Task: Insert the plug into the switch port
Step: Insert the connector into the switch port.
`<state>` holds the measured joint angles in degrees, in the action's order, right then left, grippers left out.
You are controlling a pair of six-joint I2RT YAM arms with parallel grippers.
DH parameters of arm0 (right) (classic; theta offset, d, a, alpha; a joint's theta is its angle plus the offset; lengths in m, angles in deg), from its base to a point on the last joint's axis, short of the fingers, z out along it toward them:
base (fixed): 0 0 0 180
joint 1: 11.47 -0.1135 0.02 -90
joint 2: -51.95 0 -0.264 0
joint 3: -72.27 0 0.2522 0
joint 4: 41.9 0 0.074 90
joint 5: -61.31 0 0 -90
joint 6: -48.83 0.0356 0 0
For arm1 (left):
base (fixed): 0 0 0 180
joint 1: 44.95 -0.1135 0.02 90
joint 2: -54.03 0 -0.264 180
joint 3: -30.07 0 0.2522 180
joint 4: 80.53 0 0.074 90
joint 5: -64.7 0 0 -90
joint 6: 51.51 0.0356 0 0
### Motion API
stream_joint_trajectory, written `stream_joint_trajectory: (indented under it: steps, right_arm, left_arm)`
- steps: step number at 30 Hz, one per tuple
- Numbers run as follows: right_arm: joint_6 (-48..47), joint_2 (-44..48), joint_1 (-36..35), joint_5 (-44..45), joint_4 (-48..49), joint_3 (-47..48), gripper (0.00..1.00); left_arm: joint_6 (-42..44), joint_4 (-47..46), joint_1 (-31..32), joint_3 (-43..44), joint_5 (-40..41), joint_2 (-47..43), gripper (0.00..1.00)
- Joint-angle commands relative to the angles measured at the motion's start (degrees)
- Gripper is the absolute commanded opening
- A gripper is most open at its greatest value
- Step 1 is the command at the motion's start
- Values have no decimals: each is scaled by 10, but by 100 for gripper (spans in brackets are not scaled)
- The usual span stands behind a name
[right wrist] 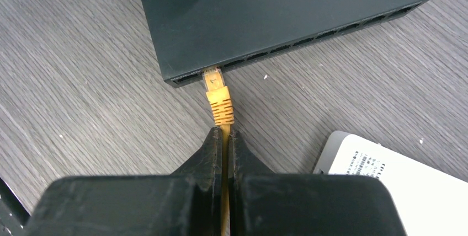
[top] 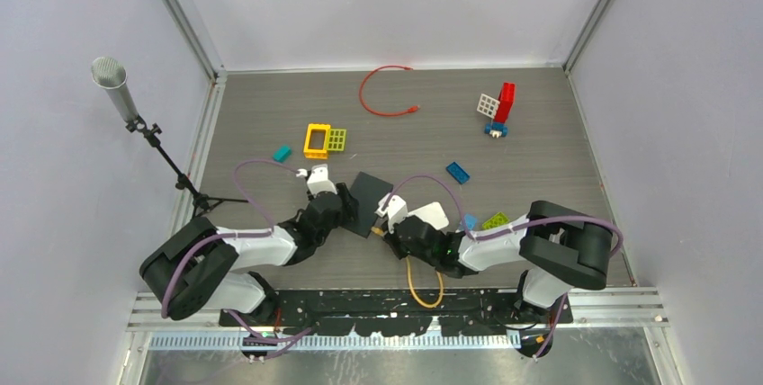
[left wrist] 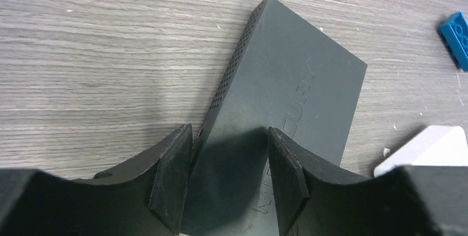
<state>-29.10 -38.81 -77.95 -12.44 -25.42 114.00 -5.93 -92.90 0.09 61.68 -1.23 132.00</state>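
The dark, flat switch (right wrist: 287, 10) lay at an angle on the wood-grain tabletop (right wrist: 83, 109), its row of ports turned toward the right. The yellow plug (right wrist: 219, 101), with a ribbed boot and a clear tip, sat level at the row's end port, tip at the mouth, its yellow cable (top: 412, 284) looping back behind.

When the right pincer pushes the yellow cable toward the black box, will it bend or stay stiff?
The yellow cable is probably floppy overall: in the top view it curls in a loose loop. The right pincer is shut on it just behind the plug, so that short stretch should stay fairly stiff. The thin black box might slide.
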Motion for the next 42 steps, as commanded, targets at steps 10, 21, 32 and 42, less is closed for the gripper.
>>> stream_joint_trajectory:
  steps: [10, 21, 32, 42]
  right_arm:
    - [-36, 37, 5, -83, -44, -8, 0]
    - [-18, 56, 4, -62, -82, -14, 0]
    - [-10, 60, 4, -52, -102, -11, 0]
    - [-10, 47, 4, -60, -91, -7, 0]
  left_arm:
    - [-9, 228, -44, 7, -285, -72, 71]
    - [11, 300, -75, -6, -293, -137, 76]
    - [-53, 433, -75, 5, -161, -242, 81]
    - [-26, 375, -75, -13, -213, -266, 77]
